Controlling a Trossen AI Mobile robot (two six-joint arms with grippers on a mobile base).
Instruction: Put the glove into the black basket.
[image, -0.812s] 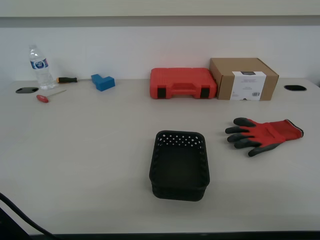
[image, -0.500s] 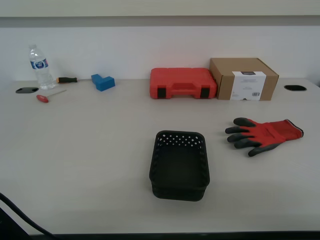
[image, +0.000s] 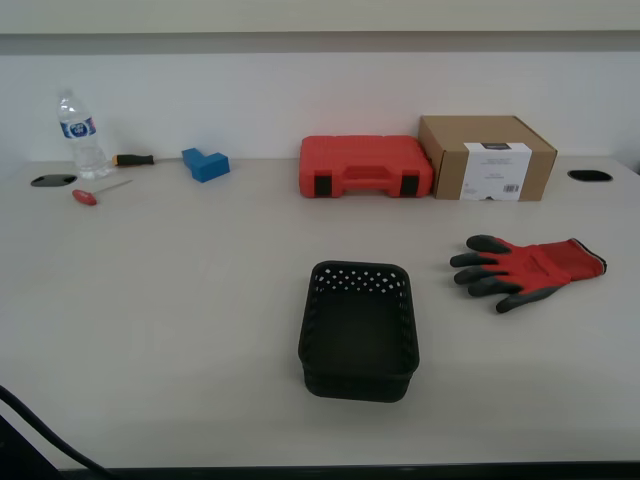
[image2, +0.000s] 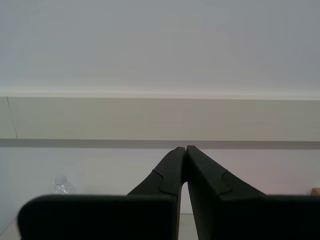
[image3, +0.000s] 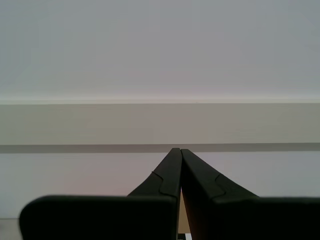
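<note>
The red knit glove (image: 530, 270) with dark grey coated fingers lies flat on the table at the exterior view's right, fingers pointing toward the black basket (image: 358, 329). The perforated basket stands empty in the middle, near the front. My first gripper (image3: 179, 152) is shut and empty, raised and facing the wall. My second gripper (image2: 185, 150) is likewise shut and empty, facing the wall. Neither gripper shows in the exterior view.
A red tool case (image: 365, 166) and a cardboard box (image: 487, 157) stand at the back. A water bottle (image: 79, 134), two screwdrivers (image: 98, 192) and a blue block (image: 205, 163) lie at the back left. A dark cable (image: 40, 432) crosses the front left corner.
</note>
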